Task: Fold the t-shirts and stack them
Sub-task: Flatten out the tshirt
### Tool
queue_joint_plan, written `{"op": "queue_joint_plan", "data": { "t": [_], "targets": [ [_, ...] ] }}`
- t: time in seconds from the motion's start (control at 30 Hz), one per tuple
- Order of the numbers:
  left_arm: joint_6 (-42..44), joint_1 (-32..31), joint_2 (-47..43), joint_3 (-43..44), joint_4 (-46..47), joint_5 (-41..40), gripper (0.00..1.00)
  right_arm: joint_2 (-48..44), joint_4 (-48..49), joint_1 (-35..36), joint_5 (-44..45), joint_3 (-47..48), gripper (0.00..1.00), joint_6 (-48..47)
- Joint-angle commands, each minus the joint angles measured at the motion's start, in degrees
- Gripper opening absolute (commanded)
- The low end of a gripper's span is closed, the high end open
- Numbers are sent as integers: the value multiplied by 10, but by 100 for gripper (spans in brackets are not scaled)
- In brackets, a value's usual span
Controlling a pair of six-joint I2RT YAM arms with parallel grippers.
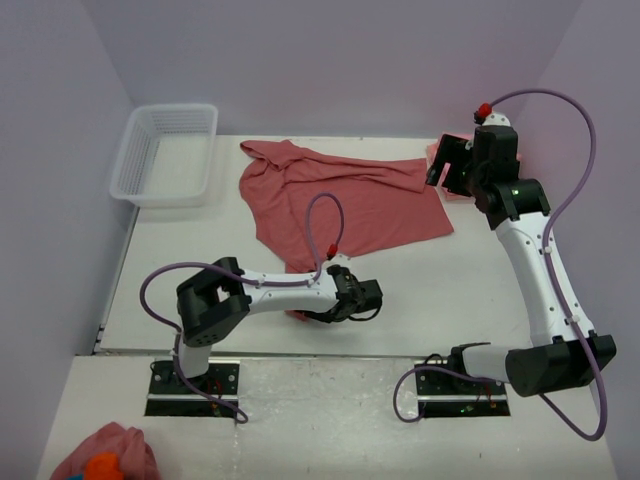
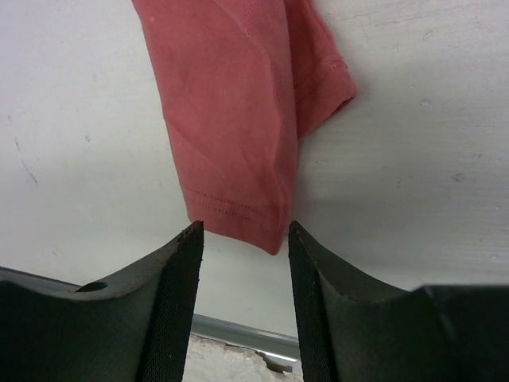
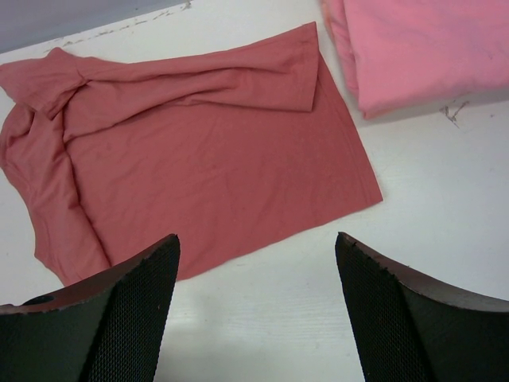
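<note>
Rose-red t-shirt [image 1: 340, 200] hides its sleeve end beneath the left arm [image 1: 280, 285]; left jaws and right jaws spread, empty.

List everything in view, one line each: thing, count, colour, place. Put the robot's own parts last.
rose t-shirt: one, dusty rose-red, spread rumpled on the middle of the table, one sleeve reaching toward the near edge
pink t-shirt: one, lighter salmon pink, apparently folded, far right, beside the rose one
basket: one, white, far left corner of the table
cloth lump: one, pink with an orange patch, near left corner of the top view, off the table
table: one, white
left arm: one, white and black, low over the near edge, jaws open at the sleeve's hem
right arm: one, white and black, reaching far right, jaws open above the table
</note>
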Motion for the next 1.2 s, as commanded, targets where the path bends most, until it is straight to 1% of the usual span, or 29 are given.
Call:
{"op": "queue_joint_plan", "data": {
  "t": [0.0, 0.17, 0.33, 0.43, 0.5, 0.53, 0.63, 0.67, 0.7, 0.73, 0.8, 0.9, 1.0, 1.07, 1.1, 1.17],
  "targets": [
    [-4, 1, 11, -9, 20, 9, 48, -10, 16, -2, 5, 1, 80, 5],
    [5, 1, 18, -24, 43, 21, 48, -16, 20, -3, 6, -3, 80, 1],
    [8, 1, 29, -27, 46, 24, 48, -18, 22, -4, 5, -5, 80, 0],
    [11, 1, 29, -32, 52, 28, 44, -15, 21, -4, 3, -3, 80, 0],
    [11, 1, 29, -34, 53, 29, 36, -13, 22, -4, 5, -2, 80, 0],
    [10, 1, 28, -34, 51, 28, 29, -12, 22, -4, 7, 0, 80, 0],
    [7, 1, 24, -35, 50, 29, 21, -5, 18, -4, 11, 3, 80, 0],
    [5, 1, 23, -34, 47, 28, 16, -5, 18, -4, 16, 3, 80, 1],
    [4, 1, 21, -31, 46, 28, 13, -3, 18, -4, 19, 2, 80, 2],
    [4, 1, 19, -29, 42, 27, 7, -1, 17, -4, 22, 0, 80, 5],
    [-2, 1, 16, -24, 29, 20, 0, 8, 8, -6, 43, 0, 80, 9],
    [-19, 1, -7, 7, -20, -3, 0, 34, 5, -14, 57, -21, 80, 20],
    [-30, 1, -31, 47, -56, -26, 0, 57, 6, -26, 48, -34, 80, 34],
    [-52, 1, -49, 76, -111, -47, 0, 87, 5, -39, 44, -41, 79, 44],
    [-49, 1, -56, 96, -117, -52, 0, 98, 4, -49, 41, -41, 79, 46],
    [-42, 3, -92, 106, -118, -53, 0, 135, 0, -61, 36, -38, 79, 50]
  ]
}}
